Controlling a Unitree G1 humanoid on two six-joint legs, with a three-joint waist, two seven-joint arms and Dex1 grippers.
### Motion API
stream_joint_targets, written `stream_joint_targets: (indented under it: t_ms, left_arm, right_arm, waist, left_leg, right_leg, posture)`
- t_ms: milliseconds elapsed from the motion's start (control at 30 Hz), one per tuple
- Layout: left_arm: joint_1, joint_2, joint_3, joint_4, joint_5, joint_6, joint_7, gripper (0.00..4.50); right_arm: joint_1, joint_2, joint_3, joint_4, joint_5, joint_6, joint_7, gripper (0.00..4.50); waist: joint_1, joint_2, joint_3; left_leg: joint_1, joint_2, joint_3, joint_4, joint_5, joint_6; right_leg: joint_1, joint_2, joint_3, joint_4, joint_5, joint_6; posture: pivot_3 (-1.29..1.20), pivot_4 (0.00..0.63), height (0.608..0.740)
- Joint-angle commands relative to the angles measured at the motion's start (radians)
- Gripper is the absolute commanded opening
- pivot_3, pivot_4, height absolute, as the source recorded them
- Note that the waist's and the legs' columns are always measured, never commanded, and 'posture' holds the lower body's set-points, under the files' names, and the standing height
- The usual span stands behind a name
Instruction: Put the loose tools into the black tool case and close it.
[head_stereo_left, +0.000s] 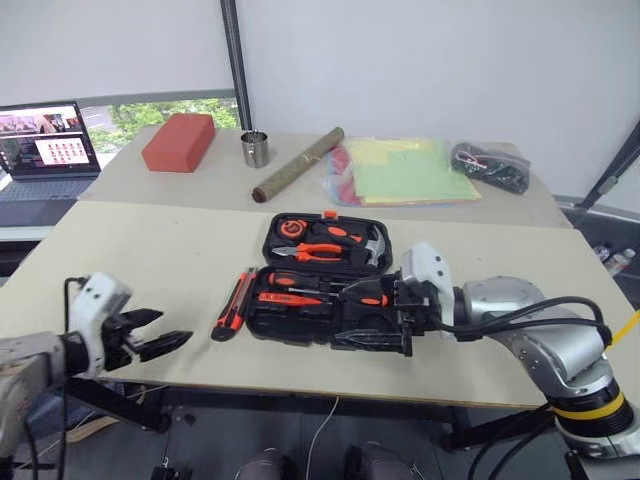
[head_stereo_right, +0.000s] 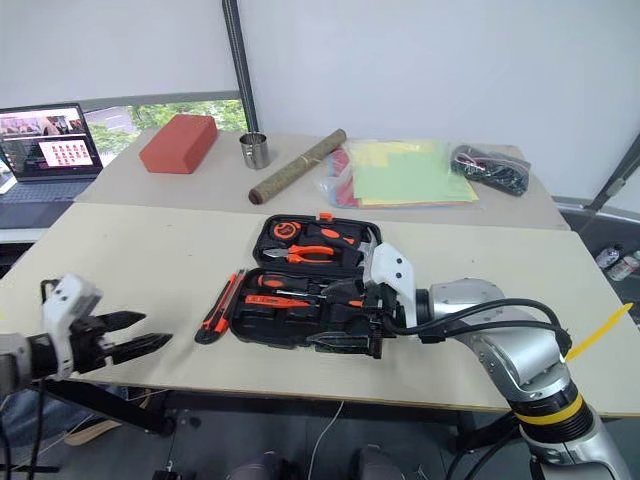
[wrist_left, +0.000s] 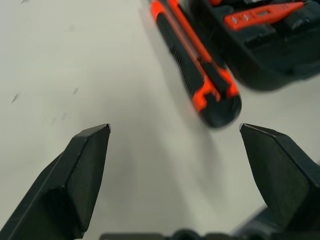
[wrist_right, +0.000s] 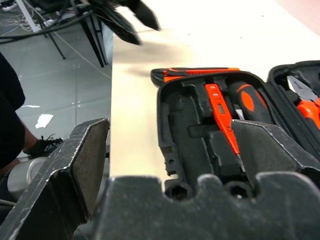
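The left gripper (head_stereo_left: 155, 332) hangs empty, fingers spread wide, at the table's near edge. The utility knife (head_stereo_left: 233, 303) lies just left of the open black tool case (head_stereo_left: 300, 325), long axis alongside the case's left wall. Judged nearer than the right gripper (head_stereo_left: 385, 338), also spread wide, empty over the case's near-right corner.

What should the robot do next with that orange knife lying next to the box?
Probably move the left gripper back to the knife and grasp it. The knife lies on the table just outside the open case, and the left jaws are open and empty, pointing toward it. The right gripper hovers open at the case's near edge.
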Motion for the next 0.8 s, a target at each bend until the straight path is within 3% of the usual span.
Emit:
stream_joint_targets:
  t_ms: [33, 233, 467, 567, 733, 800]
  left_arm:
    - [-0.152, -0.035, -0.079, 0.006, -0.027, 0.19, 0.132, 4.49]
    - [-0.28, -0.044, -0.292, 0.076, 0.035, 0.211, 0.19, 4.49]
    - [-0.368, -0.087, -0.49, 0.238, 0.152, 0.091, 0.204, 4.49]
    - [-0.376, -0.084, -0.519, 0.273, 0.192, 0.06, 0.203, 3.75]
    - [-0.407, -0.043, -0.49, 0.363, 0.237, -0.027, 0.176, 1.89]
    - [-0.458, -0.028, -0.454, 0.442, 0.245, -0.121, 0.146, 1.77]
  right_arm:
    - [0.0, -0.001, -0.027, -0.031, -0.006, -0.019, -0.012, 4.5]
    - [0.029, -0.007, -0.046, -0.07, 0.0, -0.004, -0.039, 4.5]
    - [0.059, -0.004, -0.068, -0.106, 0.018, 0.024, -0.096, 4.5]
    - [0.069, -0.01, -0.08, -0.118, 0.027, 0.033, -0.111, 4.5]
    - [0.094, -0.025, -0.107, -0.144, 0.038, 0.047, -0.123, 4.5]
    - [0.107, -0.037, -0.122, -0.156, 0.058, 0.062, -0.122, 4.5]
  waist:
    - [-0.002, 0.0, 0.0]
    - [-0.014, 0.0, 0.0]
    - [0.002, 0.002, -0.002]
    - [0.004, 0.004, -0.003]
    - [-0.002, 0.007, -0.004]
    - [-0.002, 0.007, -0.004]
  left_leg:
    - [0.0, 0.0, 0.0, 0.0, 0.001, 0.002]
    - [0.001, 0.001, 0.001, -0.002, 0.004, 0.006]
    - [0.008, 0.0, 0.003, -0.006, 0.005, 0.004]
    - [0.01, 0.0, 0.003, -0.007, 0.004, 0.003]
    - [0.011, 0.0, 0.002, -0.007, 0.003, 0.001]
    - [0.012, 0.0, 0.001, -0.007, 0.005, 0.005]
  right_leg:
    - [0.0, 0.001, 0.0, 0.0, 0.0, 0.0]
    - [-0.001, 0.007, 0.001, 0.0, 0.0, -0.001]
    - [0.002, 0.007, 0.003, 0.0, -0.001, -0.002]
    - [0.005, 0.001, 0.002, 0.0, -0.001, -0.002]
    - [0.008, 0.0, 0.002, 0.0, -0.001, -0.002]
    - [0.008, 0.0, 0.002, 0.0, -0.001, -0.002]
  posture:
    - [0.0, 0.15, 0.736]
    - [0.0, 0.15, 0.736]
    - [0.0, 0.15, 0.736]
    - [0.0, 0.15, 0.736]
    - [0.0, 0.15, 0.736]
    - [0.0, 0.15, 0.736]
